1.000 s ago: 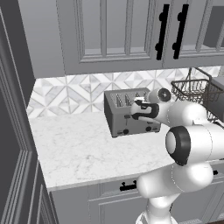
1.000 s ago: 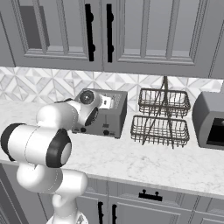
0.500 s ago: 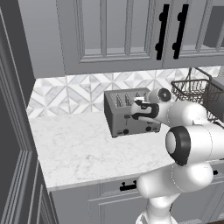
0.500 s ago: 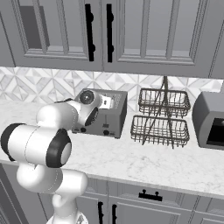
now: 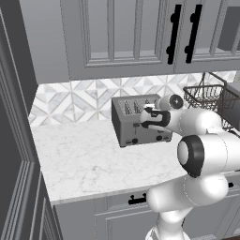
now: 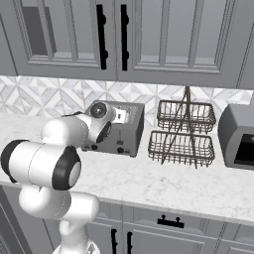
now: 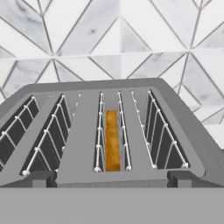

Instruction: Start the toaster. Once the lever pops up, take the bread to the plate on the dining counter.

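**Open gripper hanging at the toaster's front, bread sitting in a slot**

The marble worktop (image 5: 93, 159) is running under grey upper cabinets (image 6: 149, 39), with a diamond-patterned tile backsplash (image 5: 79, 101) standing behind it. The white arm (image 5: 206, 154) is reaching across the worktop toward the toaster (image 5: 140, 121), which is sitting near the backsplash.

The right base view is showing what the left one is cutting off: a two-tier wire basket (image 6: 184, 133) standing just beside the toaster (image 6: 121, 129), both tiers holding nothing visible, and a grey boxy appliance (image 6: 238, 136) sitting past the basket at the picture's edge. The left base view is catching only a corner of that basket (image 5: 206, 96), but it is giving the toaster's front, where dark knobs are showing low on the face.

The gripper (image 5: 146, 118) is hovering at the toaster's front upper edge, its jaws spread wide and grasping nothing.

The hand view is looking down over the toaster's top (image 7: 109, 131) and is revealing its contents: of the four wire-lined slots, the second from the right is holding the bread (image 7: 112, 140), an orange-tan slice sitting deep between the wires. The other three slots are showing dark interiors.
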Tool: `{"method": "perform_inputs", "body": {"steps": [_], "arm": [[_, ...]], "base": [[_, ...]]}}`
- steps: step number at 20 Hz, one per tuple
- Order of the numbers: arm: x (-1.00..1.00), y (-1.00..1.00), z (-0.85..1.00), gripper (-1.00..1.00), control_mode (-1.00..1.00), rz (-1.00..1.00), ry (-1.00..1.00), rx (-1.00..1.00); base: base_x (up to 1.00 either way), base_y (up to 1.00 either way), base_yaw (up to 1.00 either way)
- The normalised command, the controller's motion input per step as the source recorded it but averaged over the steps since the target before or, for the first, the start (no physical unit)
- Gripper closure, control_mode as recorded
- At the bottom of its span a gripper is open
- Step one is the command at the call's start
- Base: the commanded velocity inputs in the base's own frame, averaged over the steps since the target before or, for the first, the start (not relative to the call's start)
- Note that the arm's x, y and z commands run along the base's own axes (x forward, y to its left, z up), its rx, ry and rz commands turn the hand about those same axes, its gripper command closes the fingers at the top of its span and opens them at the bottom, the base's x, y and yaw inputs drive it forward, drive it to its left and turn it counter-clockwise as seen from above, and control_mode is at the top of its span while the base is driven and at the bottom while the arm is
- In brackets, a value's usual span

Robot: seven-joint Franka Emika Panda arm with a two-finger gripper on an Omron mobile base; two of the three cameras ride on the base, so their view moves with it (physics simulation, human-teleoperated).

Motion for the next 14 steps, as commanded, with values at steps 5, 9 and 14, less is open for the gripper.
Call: {"method": "perform_inputs", "body": {"steps": [5,9,14], "arm": [[0.0,0.0,0.0,-1.0,-1.0,0.0,0.0,0.0],[0.0,0.0,0.0,-1.0,-1.0,0.0,0.0,0.0],[0.0,0.0,0.0,-1.0,-1.0,0.0,0.0,0.0]], "base": [[0.0,0.0,0.0],[0.0,0.0,0.0],[0.0,0.0,0.0]]}}
